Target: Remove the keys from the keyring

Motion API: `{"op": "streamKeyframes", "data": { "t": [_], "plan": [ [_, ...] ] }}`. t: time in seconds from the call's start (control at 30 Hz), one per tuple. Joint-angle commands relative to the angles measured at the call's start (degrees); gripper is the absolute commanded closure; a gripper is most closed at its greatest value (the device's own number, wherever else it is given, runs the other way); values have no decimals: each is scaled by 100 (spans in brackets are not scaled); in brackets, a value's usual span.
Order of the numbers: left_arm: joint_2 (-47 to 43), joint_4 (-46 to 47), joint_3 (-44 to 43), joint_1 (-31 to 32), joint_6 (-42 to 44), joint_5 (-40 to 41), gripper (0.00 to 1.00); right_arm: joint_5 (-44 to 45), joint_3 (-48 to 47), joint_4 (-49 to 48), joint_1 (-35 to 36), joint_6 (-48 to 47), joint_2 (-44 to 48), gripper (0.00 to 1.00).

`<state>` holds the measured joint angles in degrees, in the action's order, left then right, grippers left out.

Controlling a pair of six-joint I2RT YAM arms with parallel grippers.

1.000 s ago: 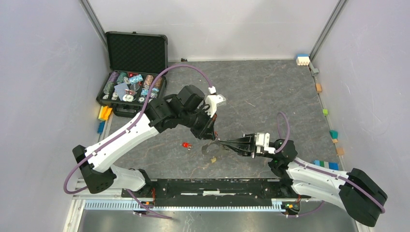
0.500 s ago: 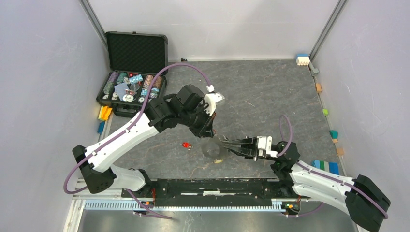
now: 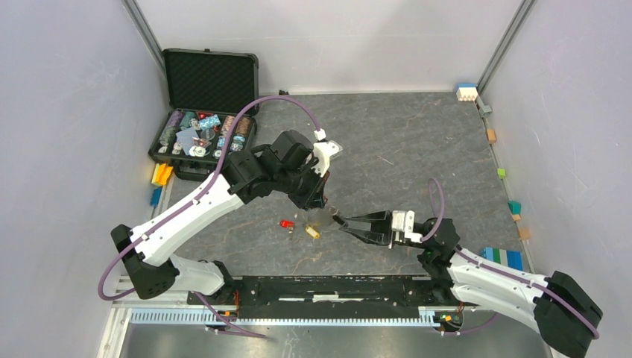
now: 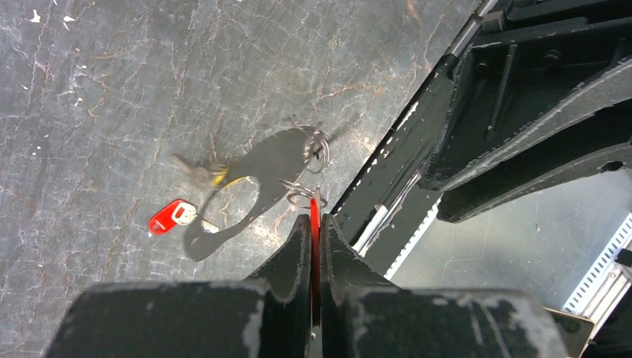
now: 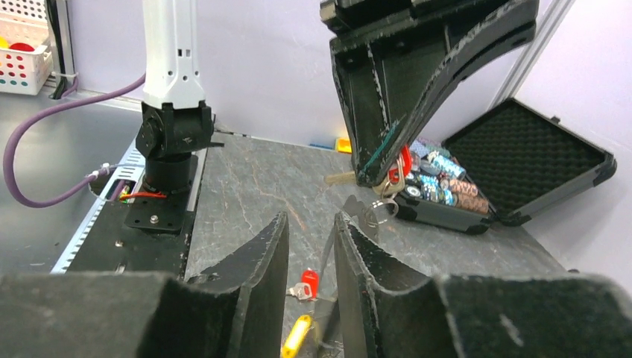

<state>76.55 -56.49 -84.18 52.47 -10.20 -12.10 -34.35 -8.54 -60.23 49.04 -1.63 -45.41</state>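
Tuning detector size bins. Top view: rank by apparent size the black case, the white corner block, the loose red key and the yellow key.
1. black case, by far the largest.
2. white corner block.
3. loose red key and yellow key: both tiny and look alike, so not ranked.

Top view is bright with even overhead light and soft faint arm shadows on the surface (image 3: 417, 149). The keyring (image 3: 321, 218) is smeared by motion blur. Left wrist view: surface crisp, left gripper (image 4: 314, 221) close and soft, right edge darker. Right wrist view: right gripper (image 5: 310, 224) out of focus, yellow key (image 5: 296, 335) blurry, mild sheen on the surface.
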Motion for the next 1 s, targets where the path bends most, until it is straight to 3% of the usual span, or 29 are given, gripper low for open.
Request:
{"op": "streamKeyframes", "data": {
  "t": [0.0,0.6,0.77,0.97],
  "plan": [
    [-166,145,-187,-8,75,-16,98,240,-117,149,20,-17,-82,67],
    [-150,147,-178,-11,70,-170,98,636,-805,-147,16,368,-1030,66],
    [-147,147,-191,-9,73,-170,98,573,-783,-259,17,541,-1160,72],
    [-139,143,-204,-8,70,-191,98,543,-836,-413,18,656,-1350,68]
  ]
}}
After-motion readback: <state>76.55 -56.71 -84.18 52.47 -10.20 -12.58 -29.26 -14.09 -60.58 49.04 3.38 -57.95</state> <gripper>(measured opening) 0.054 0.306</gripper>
